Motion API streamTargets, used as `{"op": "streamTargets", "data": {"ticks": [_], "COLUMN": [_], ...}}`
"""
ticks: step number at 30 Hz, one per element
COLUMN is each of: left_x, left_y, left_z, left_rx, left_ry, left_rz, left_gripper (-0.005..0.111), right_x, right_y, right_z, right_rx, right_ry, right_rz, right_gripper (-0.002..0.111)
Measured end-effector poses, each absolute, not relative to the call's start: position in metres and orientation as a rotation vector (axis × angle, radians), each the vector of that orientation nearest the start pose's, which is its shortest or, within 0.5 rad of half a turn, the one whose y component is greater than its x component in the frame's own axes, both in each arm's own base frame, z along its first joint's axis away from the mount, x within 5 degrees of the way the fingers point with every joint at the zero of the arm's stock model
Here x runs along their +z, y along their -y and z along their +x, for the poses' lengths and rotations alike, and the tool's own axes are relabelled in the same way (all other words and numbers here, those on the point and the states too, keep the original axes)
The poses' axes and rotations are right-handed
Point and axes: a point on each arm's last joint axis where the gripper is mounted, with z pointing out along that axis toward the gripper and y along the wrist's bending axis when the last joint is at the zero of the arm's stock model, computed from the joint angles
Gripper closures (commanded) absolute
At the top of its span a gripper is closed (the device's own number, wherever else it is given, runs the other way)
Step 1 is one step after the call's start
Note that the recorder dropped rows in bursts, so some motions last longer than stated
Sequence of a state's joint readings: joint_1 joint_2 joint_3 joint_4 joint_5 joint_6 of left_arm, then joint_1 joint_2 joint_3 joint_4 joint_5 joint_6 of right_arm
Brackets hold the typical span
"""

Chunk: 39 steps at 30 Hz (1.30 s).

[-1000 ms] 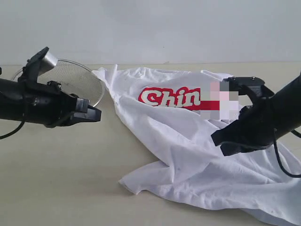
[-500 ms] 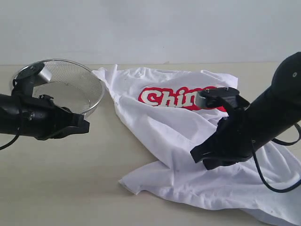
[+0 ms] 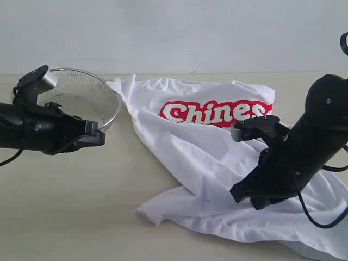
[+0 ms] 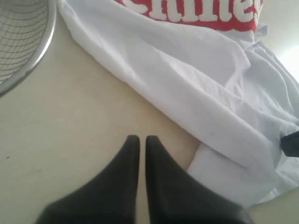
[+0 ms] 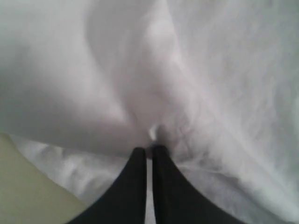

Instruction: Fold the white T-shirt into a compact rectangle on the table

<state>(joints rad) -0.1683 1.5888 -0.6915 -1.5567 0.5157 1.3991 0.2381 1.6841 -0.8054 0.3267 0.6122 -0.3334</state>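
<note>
1. Now the right gripper (image 3: 254,200) has dropped lower and nearer than it was a moment ago. It sits down on the lower middle of the white T-shirt (image 3: 206,157).
2. With that arm out of the way, the red lettering (image 3: 215,112) shows in full; before, its right end was hidden behind the arm.
3. The left gripper (image 3: 98,136) has drawn back to the left and sunk a little, so more of the wire-mesh basket (image 3: 89,95) behind it is in sight.
4. The shirt itself looks unchanged: spread crumpled and unfolded on the table (image 3: 81,206), print side up, from beside the basket across to the right edge of the exterior view.
5. In the right wrist view the right gripper (image 5: 148,149) has its fingers pressed together, only a thin sliver between them. The tips push into a small pucker of the white T-shirt (image 5: 210,70). Whether any cloth is caught between them I cannot tell. A corner of the table (image 5: 18,186) shows to one side.
6. In the left wrist view the left gripper (image 4: 138,139) is closed too, holding nothing. It hangs over bare table (image 4: 70,116), with the white T-shirt (image 4: 196,93) near its fingertips but clear of them, and the basket (image 4: 18,37) well apart.
</note>
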Motion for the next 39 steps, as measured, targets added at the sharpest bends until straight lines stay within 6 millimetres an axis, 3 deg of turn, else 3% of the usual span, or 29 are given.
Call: {"op": "streamTargets", "data": {"ticks": [6, 22, 31, 39], "left_x": [0.184, 0.187, 0.145, 0.144], "left_y": [0.097, 0.101, 0.122, 0.125], "left_z": [0.274, 0.271, 0.273, 0.273], "left_rx": [-0.841, -0.913, -0.979, -1.006], "left_ry": [-2.348, -2.33, -2.413, -2.398], "left_rz": [0.292, 0.333, 0.401, 0.415], "left_gripper": [0.102, 0.102, 0.102, 0.102], "right_x": [0.145, 0.141, 0.119, 0.116], "right_y": [-0.075, -0.07, -0.058, -0.045], "right_z": [0.266, 0.257, 0.229, 0.214], "right_rx": [0.191, 0.139, 0.046, -0.147], "right_ry": [-2.951, -3.043, -3.104, -3.154], "right_rz": [-0.413, -0.366, -0.312, -0.003], "right_gripper": [0.109, 0.109, 0.109, 0.109]}}
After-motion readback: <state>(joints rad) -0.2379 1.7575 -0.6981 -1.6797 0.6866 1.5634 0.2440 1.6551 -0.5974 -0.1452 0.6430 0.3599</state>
